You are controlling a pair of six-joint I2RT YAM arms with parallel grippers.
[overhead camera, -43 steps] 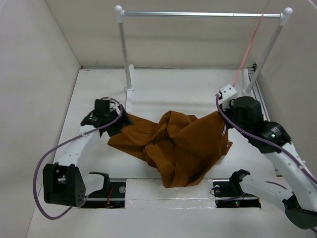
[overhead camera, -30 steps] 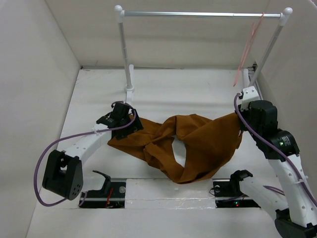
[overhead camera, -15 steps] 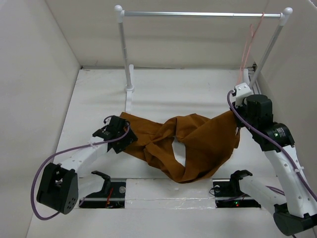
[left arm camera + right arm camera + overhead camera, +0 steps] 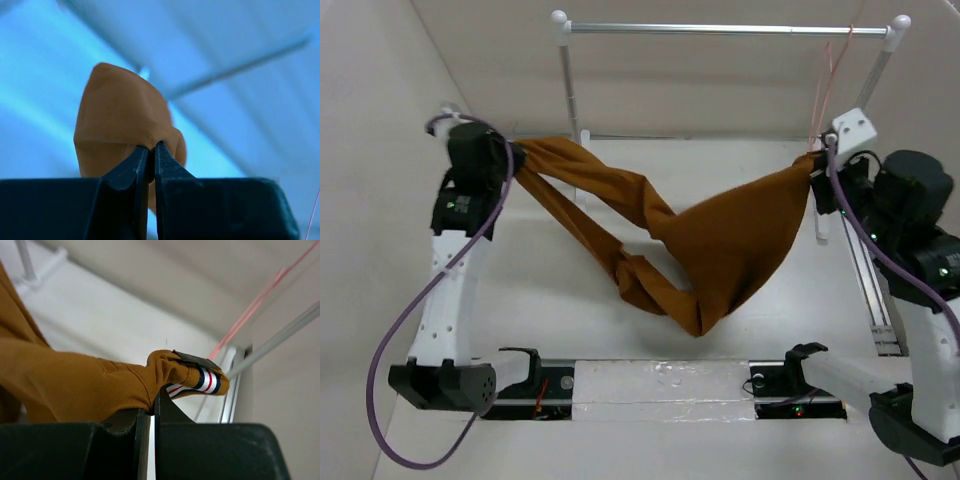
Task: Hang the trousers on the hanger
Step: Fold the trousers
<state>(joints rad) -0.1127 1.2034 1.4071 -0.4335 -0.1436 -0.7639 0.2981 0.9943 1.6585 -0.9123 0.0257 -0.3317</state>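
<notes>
The rust-brown trousers (image 4: 720,250) hang stretched in the air between both arms, sagging to a twisted knot low in the middle. My left gripper (image 4: 515,155) is raised at the left and shut on one end of the cloth (image 4: 125,120). My right gripper (image 4: 817,172) is raised at the right, shut on the waistband end, whose striped lining (image 4: 205,381) shows past the fingers. The thin pink hanger (image 4: 828,75) hangs from the right end of the silver rail, just above and behind the right gripper, and appears as a pink line (image 4: 250,310) in the right wrist view.
The silver rail (image 4: 720,29) on white posts (image 4: 567,85) spans the back. White walls close in on the left, back and right. A metal track (image 4: 868,290) runs along the table's right side. Arm bases and a taped strip (image 4: 660,378) sit at the near edge.
The left gripper closed on the trousers' left end and lifted it high to the left. The right arm rose too, so the trousers left the table and now hang between the arms.
</notes>
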